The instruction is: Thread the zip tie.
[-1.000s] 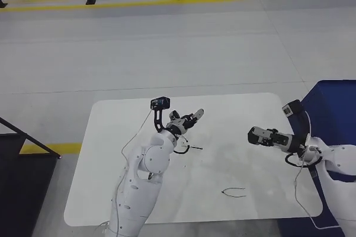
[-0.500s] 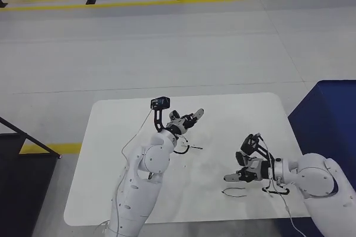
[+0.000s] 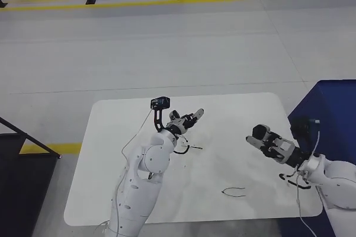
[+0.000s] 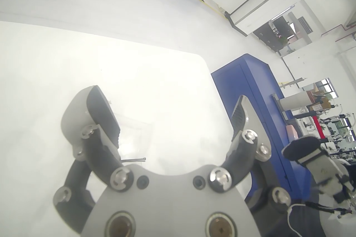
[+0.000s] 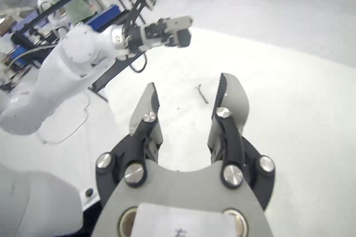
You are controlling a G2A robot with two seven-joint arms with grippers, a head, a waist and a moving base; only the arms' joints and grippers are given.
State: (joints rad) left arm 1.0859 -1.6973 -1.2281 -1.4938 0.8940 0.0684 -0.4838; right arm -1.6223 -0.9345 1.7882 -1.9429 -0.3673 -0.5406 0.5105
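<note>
Two black zip ties lie on the white table [image 3: 237,112]. A straight zip tie [image 3: 195,147] lies just in front of my left arm, and a bent zip tie [image 3: 233,191] lies near the front edge. My left gripper [image 3: 193,115] hangs open above the table's middle, holding nothing. In the left wrist view the left gripper [image 4: 169,107] has its jaws wide apart, with the straight zip tie's end [image 4: 134,160] below one finger. My right gripper [image 3: 253,136] is open over the right part of the table. In the right wrist view the right gripper [image 5: 187,88] has the straight zip tie [image 5: 202,93] beyond it.
A blue cabinet [image 3: 337,112] stands close against the table's right edge. A black barrier rail [image 3: 23,139] runs off the left side. The left arm's gripper [image 5: 178,29] shows across the table in the right wrist view.
The right arm swung down toward the bent zip tie half a second ago, then lifted back to the right, still open. The left arm and both zip ties kept still.
</note>
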